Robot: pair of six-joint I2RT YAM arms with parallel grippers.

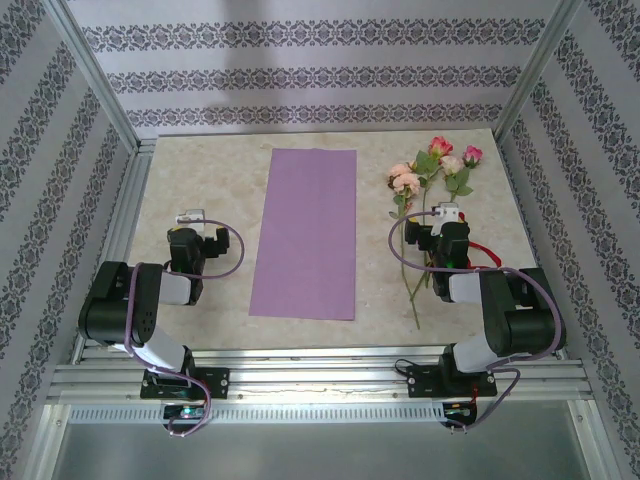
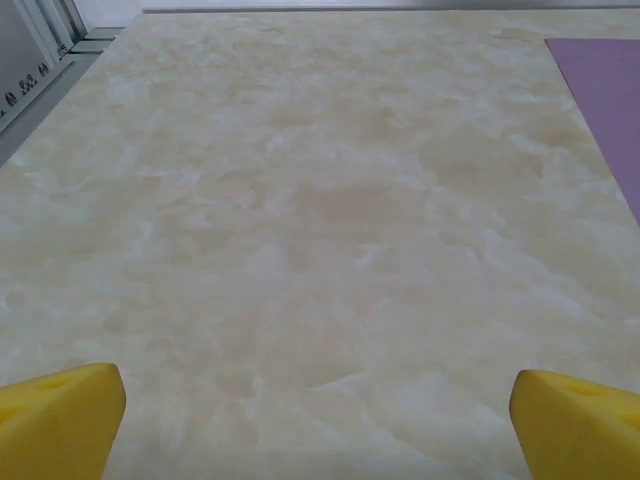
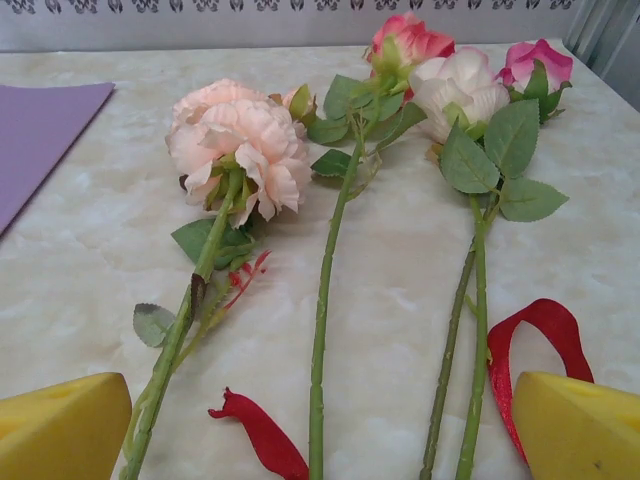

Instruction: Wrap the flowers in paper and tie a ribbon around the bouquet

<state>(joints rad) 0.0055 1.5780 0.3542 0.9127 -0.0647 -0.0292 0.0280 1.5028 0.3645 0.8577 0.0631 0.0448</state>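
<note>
- Left arm: folded back on itself near its base, elbow out to the left, wrist low over the table point(image 1: 200, 160).
- Left gripper point(image 1: 192, 214): points at the far wall. It is released, and the yellow pads point(image 2: 60, 420) stand wide apart with only bare tabletop between them. It is well left of the paper.
- Paper point(image 1: 305, 232): lies flat mid-table between the two arms, lilac face up. Its long axis runs from the near edge to the far edge. One corner shows at the right of the left wrist view.
- Flowers point(image 1: 430, 170): lie loose on the table, right of the paper and apart from it. The heads point at the far edge, and the long stems run back toward the near edge, passing under the right gripper.
- Ribbon point(image 3: 255, 425): lies on the table among the lower stems. A loose end sits between two stems, and a loop curls just beside the right pad.
- Right gripper point(image 1: 447, 212): points at the far wall, low above the stems. It is released, with jaws spread wide and stems on the table between them, none gripped.
- Right arm: folded, elbow out to the right.
</note>
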